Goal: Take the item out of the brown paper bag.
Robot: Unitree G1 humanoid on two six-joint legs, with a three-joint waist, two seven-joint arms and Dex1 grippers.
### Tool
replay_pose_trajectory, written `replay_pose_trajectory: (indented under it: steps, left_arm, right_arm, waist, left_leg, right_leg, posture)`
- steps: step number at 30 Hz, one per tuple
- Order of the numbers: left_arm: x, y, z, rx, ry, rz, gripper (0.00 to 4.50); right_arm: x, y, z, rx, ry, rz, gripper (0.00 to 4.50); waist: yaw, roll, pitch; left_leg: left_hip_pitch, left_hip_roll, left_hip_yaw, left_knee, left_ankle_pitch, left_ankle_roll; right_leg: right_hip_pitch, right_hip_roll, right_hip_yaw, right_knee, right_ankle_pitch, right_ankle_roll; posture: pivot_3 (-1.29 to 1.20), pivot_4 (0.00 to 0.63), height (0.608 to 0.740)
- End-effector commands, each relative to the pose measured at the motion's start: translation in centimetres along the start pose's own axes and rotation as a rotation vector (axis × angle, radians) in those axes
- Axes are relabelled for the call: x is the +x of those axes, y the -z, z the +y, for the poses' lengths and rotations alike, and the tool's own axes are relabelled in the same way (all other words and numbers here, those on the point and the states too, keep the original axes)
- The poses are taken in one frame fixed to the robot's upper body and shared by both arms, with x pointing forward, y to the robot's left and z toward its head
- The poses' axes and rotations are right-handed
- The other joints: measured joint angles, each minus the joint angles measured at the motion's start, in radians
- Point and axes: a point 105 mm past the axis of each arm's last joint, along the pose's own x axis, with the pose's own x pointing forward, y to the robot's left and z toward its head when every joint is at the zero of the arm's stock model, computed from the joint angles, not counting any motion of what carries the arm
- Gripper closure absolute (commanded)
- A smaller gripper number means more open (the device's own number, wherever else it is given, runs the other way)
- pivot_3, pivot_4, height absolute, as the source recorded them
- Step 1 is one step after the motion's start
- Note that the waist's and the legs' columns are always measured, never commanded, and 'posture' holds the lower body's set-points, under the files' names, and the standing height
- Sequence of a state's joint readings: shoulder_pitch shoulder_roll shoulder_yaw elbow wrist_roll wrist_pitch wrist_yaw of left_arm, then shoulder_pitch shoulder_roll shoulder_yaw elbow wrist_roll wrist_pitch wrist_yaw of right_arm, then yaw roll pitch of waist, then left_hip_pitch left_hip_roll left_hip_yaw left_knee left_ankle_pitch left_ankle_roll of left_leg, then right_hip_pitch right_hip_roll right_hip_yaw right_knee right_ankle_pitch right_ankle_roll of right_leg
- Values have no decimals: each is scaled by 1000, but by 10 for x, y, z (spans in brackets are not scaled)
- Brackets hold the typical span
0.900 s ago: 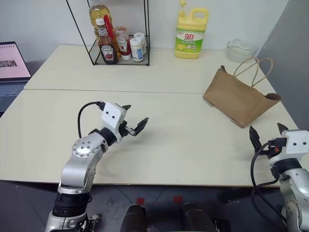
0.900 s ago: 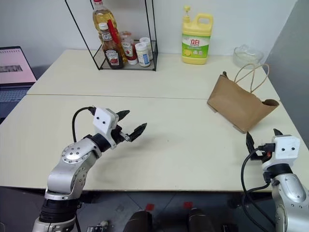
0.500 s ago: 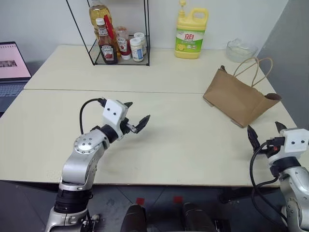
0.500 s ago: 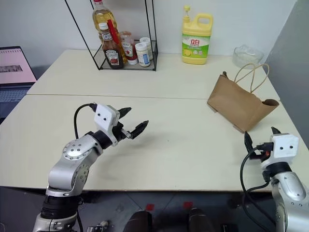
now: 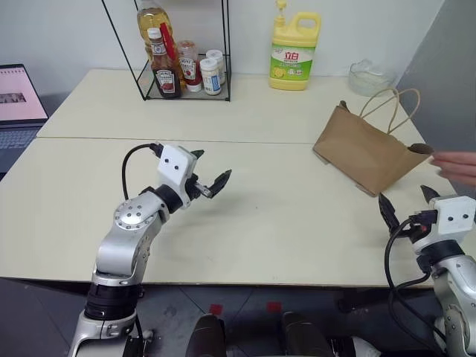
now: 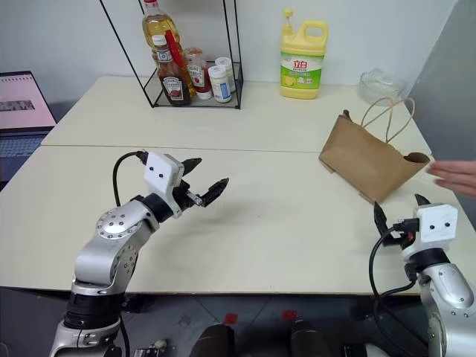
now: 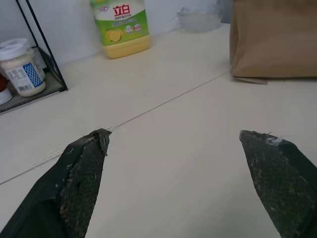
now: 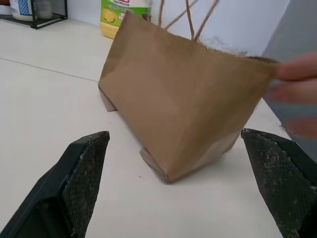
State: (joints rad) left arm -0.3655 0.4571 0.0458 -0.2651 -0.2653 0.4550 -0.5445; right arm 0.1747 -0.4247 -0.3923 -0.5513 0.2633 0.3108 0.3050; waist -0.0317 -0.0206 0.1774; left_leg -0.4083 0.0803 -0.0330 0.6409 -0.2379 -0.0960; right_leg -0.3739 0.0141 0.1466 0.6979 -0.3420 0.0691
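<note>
The brown paper bag (image 5: 368,152) lies tilted on the right side of the table, its loop handles (image 5: 390,104) sticking up and its mouth facing the right edge. The item is hidden from view. My right gripper (image 5: 405,197) hovers open at the table's front right corner, pointing at the bag's creased side (image 8: 188,104), a short gap away. My left gripper (image 5: 210,169) hangs open over the left middle of the table, far from the bag, nothing between its fingers. A person's hand (image 5: 457,165) reaches in from the right, next to the bag's mouth.
At the back stand a black wire rack (image 5: 182,67) with sauce bottles and jars, a yellow detergent jug (image 5: 294,52) and a clear glass bowl (image 5: 370,74). A laptop (image 5: 18,100) sits off the table's left end. Bare tabletop (image 5: 282,201) lies between my grippers.
A person's hand has come in from the right beside the bag's mouth. My left gripper has lifted a little and edged farther over the table. The right gripper has barely moved.
</note>
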Motion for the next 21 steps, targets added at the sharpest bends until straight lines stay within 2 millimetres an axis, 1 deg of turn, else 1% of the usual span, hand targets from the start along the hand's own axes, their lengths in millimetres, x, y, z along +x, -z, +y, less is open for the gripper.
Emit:
replay_pose_trajectory:
  steps: [1, 3, 5, 7, 9, 11, 13, 16, 21]
  left_arm:
    - [0, -21, -2, 26, 77, -60, 30]
    - [1, -31, -5, 18, 148, -85, 30]
    - [3, -43, -13, 10, 242, -119, 30]
    - [7, -51, -20, 19, 303, -138, 30]
    - [8, -53, -22, 28, 326, -142, 30]
    - [9, -54, -23, 30, 339, -143, 30]
    - [9, -54, -24, 30, 348, -146, 30]
    - [9, -54, -26, 30, 361, -146, 30]
    - [9, -54, -28, 35, 379, -142, 30]
  right_arm:
    - [-5, -28, -3, -39, -8, -67, 0]
    - [-5, -38, -8, -41, 6, -82, 0]
    - [-1, -49, -13, -36, 17, -98, 0]
    - [5, -56, -15, -28, 6, -91, 0]
    - [7, -56, -11, -30, -22, -70, 0]
    - [6, -51, -7, -42, -41, -33, 0]
    - [5, -50, -7, -26, -38, -31, 0]
    - [6, -52, -10, -3, -25, -39, 0]
    - [15, -57, -22, 34, -21, -44, 0]
  waist:
    - [0, 0, 0]
    - [0, 0, 0]
    - [0, 0, 0]
    - [0, 0, 0]
    - [0, 0, 0]
    - [0, 0, 0]
    - [0, -1, 1]
    - [0, -1, 1]
    - [0, -1, 1]
  left_leg:
    - [0, 0, 0, 0, 0, 0]
    - [0, 0, 0, 0, 0, 0]
    - [0, 0, 0, 0, 0, 0]
    - [0, 0, 0, 1, 0, 0]
    - [0, 0, 0, 1, 0, 0]
    - [0, 0, -1, 0, 0, 0]
    - [-1, 0, -1, 0, 0, 0]
    - [-2, 0, -1, 0, 0, 0]
    - [-1, 0, -1, 0, 0, 0]
  right_leg:
    - [0, 0, 0, 0, 0, 0]
    - [0, 0, 0, 0, 0, 0]
    - [0, 0, 0, 0, 0, 0]
    - [0, 0, 0, 0, 0, 1]
    - [0, 0, 0, 0, 0, 1]
    - [0, 0, -1, -1, 0, 1]
    - [0, 0, -1, -2, 0, 0]
    - [0, 0, -1, -2, 0, 1]
    - [0, 0, -1, -1, 0, 1]
  posture:
    - [0, 150, 740]
    - [0, 150, 740]
    - [0, 150, 740]
    - [0, 150, 740]
    - [0, 150, 740]
    - [0, 150, 740]
    - [0, 150, 740]
    - [0, 150, 740]
    - [0, 150, 740]
